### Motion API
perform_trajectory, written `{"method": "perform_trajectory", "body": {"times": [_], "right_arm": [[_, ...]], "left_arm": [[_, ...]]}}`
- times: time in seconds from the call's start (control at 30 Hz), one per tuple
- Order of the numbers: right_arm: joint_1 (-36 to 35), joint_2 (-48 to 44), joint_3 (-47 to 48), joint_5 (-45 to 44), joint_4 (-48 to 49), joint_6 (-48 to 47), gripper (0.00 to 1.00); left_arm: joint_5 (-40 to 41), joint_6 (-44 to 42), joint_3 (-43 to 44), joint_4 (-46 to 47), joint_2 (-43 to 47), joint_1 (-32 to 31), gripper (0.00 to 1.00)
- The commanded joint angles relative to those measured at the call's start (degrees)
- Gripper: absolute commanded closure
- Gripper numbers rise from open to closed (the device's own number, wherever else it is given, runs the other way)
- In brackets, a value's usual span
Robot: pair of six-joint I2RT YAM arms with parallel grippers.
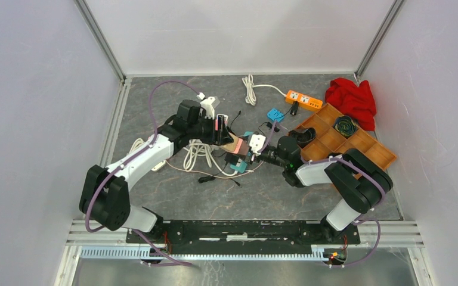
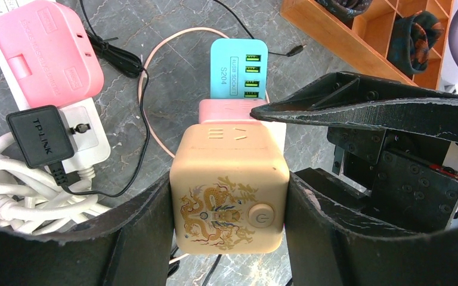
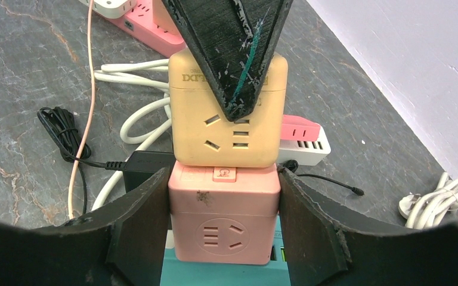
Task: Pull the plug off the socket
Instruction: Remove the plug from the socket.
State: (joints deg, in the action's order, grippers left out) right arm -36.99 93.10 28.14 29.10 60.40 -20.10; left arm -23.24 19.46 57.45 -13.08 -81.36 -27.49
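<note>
A beige cube adapter (image 2: 229,190) with a gold dragon print and a power button is joined end to end with a pink cube socket (image 3: 223,214); no gap shows between them. My left gripper (image 2: 229,185) is shut on the beige cube's sides. My right gripper (image 3: 223,179) is shut on the pink cube's sides, facing the left one. In the top view the two grippers (image 1: 234,146) (image 1: 253,146) meet over the middle of the table. A teal USB block (image 2: 238,68) lies on the table below the pink cube; whether it is plugged in is hidden.
A pink adapter (image 2: 45,50) and a black TP-LINK adapter (image 2: 39,136) sit on a white strip, beside coiled white cables (image 2: 12,190). A wooden compartment tray (image 1: 346,140), an orange power strip (image 1: 303,99) and a red cloth (image 1: 352,98) lie at the right.
</note>
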Motion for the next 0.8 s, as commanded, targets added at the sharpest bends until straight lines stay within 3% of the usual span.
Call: {"method": "perform_trajectory", "body": {"times": [0.0, 0.23, 0.77], "right_arm": [[1.9, 2.5, -1.8, -3.8, -10.6, -0.6, 1.00], [1.9, 3.3, -1.3, -3.8, -11.5, -0.6, 1.00], [1.9, 4.1, -0.2, -4.0, -13.4, -1.3, 1.00]], "left_arm": [[-1.0, -0.5, 4.4, 4.1, 2.3, 1.2, 0.98], [18.1, -7.7, 4.2, -0.5, 6.3, -2.9, 0.98], [24.6, -9.5, 6.7, -4.3, 4.5, -8.5, 0.98]]}}
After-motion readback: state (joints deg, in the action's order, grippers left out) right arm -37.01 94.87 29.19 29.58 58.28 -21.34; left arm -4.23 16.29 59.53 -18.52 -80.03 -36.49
